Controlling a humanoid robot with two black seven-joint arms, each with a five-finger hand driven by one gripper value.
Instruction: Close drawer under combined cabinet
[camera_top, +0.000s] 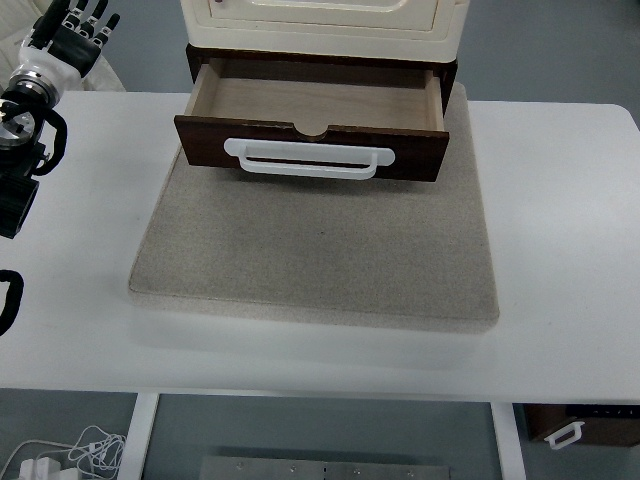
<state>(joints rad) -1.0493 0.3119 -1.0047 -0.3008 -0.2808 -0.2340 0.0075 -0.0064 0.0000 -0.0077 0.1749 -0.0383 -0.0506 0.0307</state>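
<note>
A dark brown drawer (312, 148) stands pulled out from under the cream cabinet (325, 22) at the top centre. Its inside is bare light wood (318, 102), and a white bar handle (308, 159) runs across its front. My left hand (72, 30) shows at the top left corner, well to the left of the drawer, with its black and white fingers (88, 18) loosely spread and holding nothing. The left forearm (22, 130) runs down the left edge. No right arm shows.
The cabinet sits on a beige mat (320, 250) on a white table (560, 230). Below the table's front edge are cables (85, 450) at the left and another small brown drawer with a white handle (565, 433) at the right.
</note>
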